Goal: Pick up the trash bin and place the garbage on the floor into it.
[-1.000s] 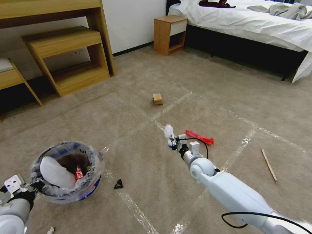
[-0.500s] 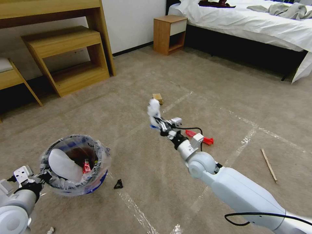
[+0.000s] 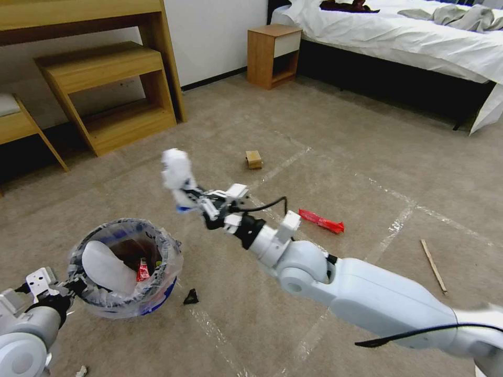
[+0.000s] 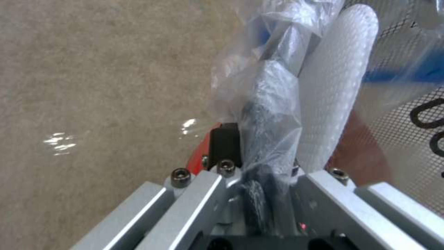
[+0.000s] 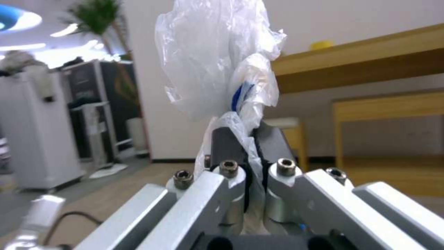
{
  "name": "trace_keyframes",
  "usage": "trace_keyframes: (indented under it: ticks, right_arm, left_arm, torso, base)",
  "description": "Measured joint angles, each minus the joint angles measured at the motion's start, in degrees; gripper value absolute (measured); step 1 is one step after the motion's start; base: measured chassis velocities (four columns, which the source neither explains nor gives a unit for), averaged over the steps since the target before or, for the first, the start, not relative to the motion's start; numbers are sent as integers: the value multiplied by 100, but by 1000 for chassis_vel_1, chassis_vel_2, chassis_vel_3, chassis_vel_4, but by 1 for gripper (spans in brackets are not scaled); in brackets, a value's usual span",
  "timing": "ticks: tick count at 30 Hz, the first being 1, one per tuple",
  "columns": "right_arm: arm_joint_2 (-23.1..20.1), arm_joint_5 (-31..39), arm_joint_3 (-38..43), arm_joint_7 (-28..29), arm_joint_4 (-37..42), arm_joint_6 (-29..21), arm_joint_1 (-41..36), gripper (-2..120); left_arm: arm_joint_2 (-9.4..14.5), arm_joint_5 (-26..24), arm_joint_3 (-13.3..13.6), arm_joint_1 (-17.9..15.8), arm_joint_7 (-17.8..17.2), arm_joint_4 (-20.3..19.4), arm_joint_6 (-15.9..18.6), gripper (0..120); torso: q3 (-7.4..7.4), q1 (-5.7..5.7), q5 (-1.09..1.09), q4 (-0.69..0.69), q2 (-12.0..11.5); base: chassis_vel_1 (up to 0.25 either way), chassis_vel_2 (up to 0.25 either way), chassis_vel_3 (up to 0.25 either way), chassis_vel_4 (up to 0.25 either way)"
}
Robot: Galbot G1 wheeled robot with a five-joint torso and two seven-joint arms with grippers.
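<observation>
The trash bin hangs just off the floor at the robot's left, blue and red outside, its crinkled clear liner spilling over the rim. Inside lie a white slipper and a red can. The left gripper is clamped on the bin's rim, plastic bunched between its fingers — the wall and the slipper's textured sole crowd that wrist view.

The right gripper is raised above the carpet, beyond the bin's far rim, pinching a wad of crumpled white plastic — a blue mark shows in its folds.

On the floor: a tan box, a red wrapper, a thin stick, a black scrap beside the bin. A small pale bit is cut off at the bottom edge, too small to name.
</observation>
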Motion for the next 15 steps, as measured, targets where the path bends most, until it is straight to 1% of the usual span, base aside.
trace_keyframes:
  ticks: [2,3,5,7,9,13,15]
  right_arm:
    - [143,79,-326,40,7,-18,244,0]
    - [143,79,-326,40,7,-18,244,0]
    - [287,207,-642,139,23,-78,401,0]
    - [322,239,-718,173,27,-96,428,0]
    - [416,287,-1044,290,11,-176,512,0]
    - [503,288,-1323,405,-31,-273,581,0]
    - [683,290,-1507,517,-95,-379,643,0]
  left_arm:
    - [-30,18,-24,16,-6,-10,2,0]
    - [-30,18,-24,16,-6,-10,2,0]
    - [-65,25,-35,2,-19,-33,5,0]
    - [-68,25,-38,-2,-22,-39,8,0]
    - [-71,23,-58,-8,-28,-52,9,0]
    - [-73,12,-74,-13,-30,-56,9,0]
    - [-78,5,-77,-27,-31,-59,9,0]
  torso:
    - [0,0,0,0,0]
    - [0,0,0,0,0]
    - [0,0,0,0,0]
    - [0,0,0,0,0]
    - [0,0,1,-1,0]
    - [0,0,1,-1,0]
    - [0,0,1,-2,0]
  base:
    - [0,0,0,0]
    - [0,0,0,0]
    - [0,0,0,0]
    - [0,0,0,0]
    - [0,0,0,0]
    - [0,0,0,0]
    - [0,0,0,0]
